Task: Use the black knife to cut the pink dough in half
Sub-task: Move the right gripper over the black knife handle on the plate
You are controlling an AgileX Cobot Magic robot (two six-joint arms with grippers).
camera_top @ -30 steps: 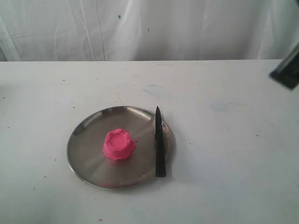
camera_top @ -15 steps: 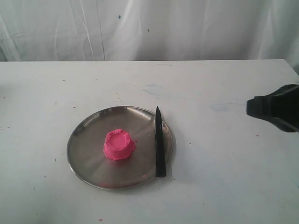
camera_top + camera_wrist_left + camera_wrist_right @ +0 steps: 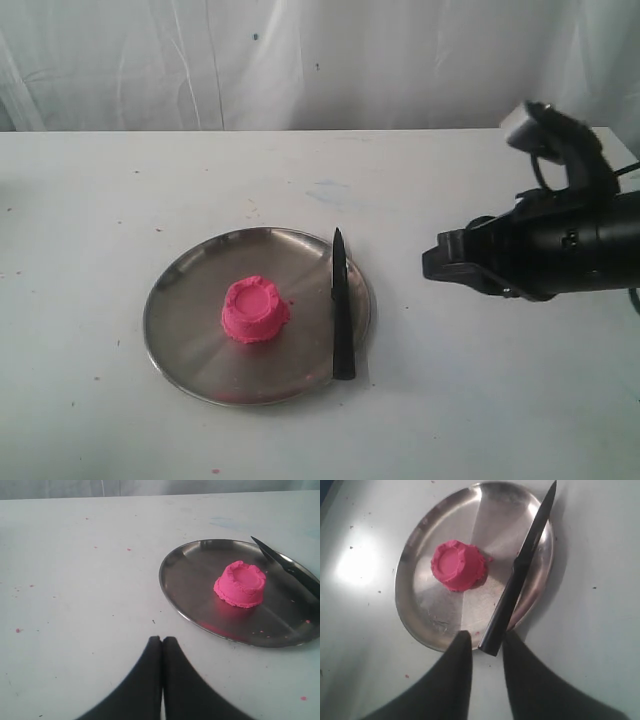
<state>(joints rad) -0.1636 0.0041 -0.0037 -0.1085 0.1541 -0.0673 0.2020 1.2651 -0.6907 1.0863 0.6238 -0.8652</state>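
The pink dough point(image 3: 255, 310) point(image 3: 241, 584) point(image 3: 457, 565) is one round lump with a dented top, sitting in the middle of a steel plate point(image 3: 180, 320) point(image 3: 195, 580) point(image 3: 445, 610). The black knife point(image 3: 341, 305) point(image 3: 290, 570) point(image 3: 520, 575) lies across the plate's right rim, tip pointing away, handle end over the near rim. My right gripper point(image 3: 430, 265) point(image 3: 487, 636) hovers to the right of the plate, apart from the knife, open and holding nothing. My left gripper point(image 3: 161, 639) is shut and empty, low over bare table short of the plate.
A white table point(image 3: 120, 190) carries the plate, with small pink crumbs scattered on it. A white cloth backdrop point(image 3: 300, 60) hangs behind the far edge. The right arm's black body point(image 3: 570, 245) stretches in from the right edge.
The right arm has moved in from the right edge toward the plate and knife, and its jaws have parted. Dough, plate and knife have not moved.
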